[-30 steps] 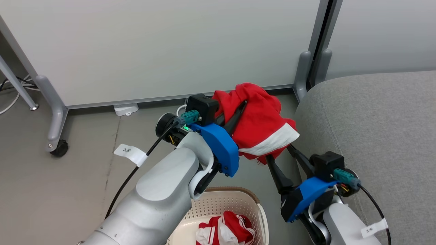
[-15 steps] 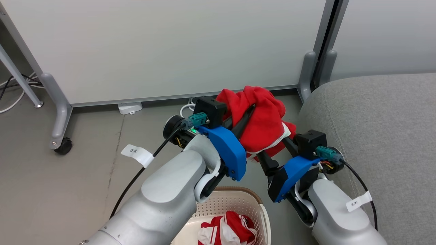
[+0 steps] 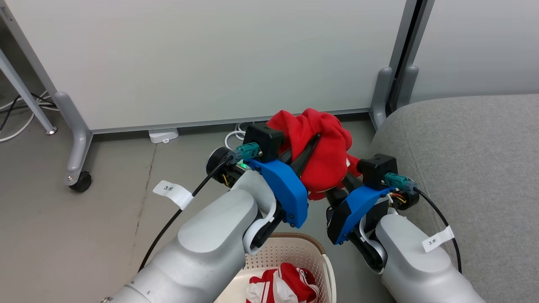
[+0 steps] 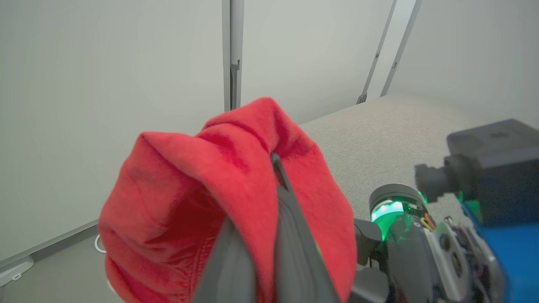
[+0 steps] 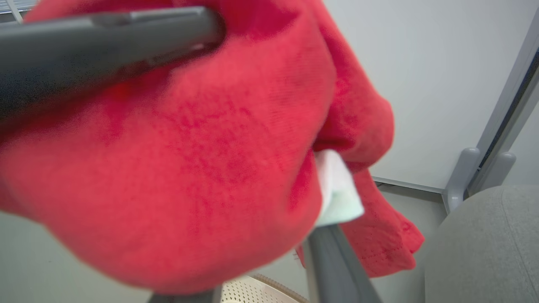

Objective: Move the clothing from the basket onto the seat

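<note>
Right pincer [image 3: 341, 188] moved up against clothing [image 3: 324, 158] pinched in left pincer [image 3: 306, 152]

Both white cable tags [image 3: 172, 191] read "3米".

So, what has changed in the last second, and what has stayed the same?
The right gripper rose towards the left gripper, its fingers going in under the red garment, which bunched up and hid most of its white band; a grip is not clear yet. The left gripper stayed shut on the garment; the basket keeps its other clothing.
</note>
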Robot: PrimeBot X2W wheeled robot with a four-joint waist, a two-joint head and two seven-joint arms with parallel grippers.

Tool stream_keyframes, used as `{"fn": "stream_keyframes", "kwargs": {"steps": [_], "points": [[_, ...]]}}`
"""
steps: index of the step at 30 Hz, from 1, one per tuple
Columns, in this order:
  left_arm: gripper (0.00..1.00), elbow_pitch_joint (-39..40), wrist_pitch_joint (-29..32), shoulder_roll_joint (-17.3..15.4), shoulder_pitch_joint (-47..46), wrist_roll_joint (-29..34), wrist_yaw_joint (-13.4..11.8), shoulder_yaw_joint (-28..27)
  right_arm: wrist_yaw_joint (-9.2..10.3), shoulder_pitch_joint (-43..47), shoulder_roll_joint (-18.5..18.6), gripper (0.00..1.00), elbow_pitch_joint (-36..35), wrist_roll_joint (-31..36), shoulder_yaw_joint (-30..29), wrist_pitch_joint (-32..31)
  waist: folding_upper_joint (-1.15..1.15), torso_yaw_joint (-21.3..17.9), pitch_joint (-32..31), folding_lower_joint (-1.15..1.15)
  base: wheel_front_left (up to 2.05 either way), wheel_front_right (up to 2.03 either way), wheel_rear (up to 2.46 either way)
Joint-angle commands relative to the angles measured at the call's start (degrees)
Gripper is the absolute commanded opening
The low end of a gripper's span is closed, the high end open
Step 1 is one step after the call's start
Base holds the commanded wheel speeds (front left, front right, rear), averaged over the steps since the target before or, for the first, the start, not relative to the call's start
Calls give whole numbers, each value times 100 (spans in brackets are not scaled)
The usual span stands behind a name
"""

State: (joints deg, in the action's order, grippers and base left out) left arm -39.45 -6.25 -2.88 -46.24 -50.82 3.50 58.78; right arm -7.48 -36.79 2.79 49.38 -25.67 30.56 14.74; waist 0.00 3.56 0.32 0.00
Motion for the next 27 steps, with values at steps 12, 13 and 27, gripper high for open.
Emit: {"fn": "stream_keyframes", "kwargs": {"steps": [12, 13, 27], "points": [[0, -345, -190, -18, -137, -46, -42, -10, -3, 114, 18, 0, -139, 4, 24, 52, 0, -81, 12, 0, 0, 0, 0], [0, -362, -195, -16, -143, -51, -38, -8, -3, 122, 18, 0, -151, 15, 18, 52, 0, -89, 11, 0, 0, 0, 0], [100, -475, -326, -9, -179, -100, -22, 18, -3, 173, 18, 0, -173, 121, -94, 54, 0, -94, 13, 0, 0, 0, 0]]}}
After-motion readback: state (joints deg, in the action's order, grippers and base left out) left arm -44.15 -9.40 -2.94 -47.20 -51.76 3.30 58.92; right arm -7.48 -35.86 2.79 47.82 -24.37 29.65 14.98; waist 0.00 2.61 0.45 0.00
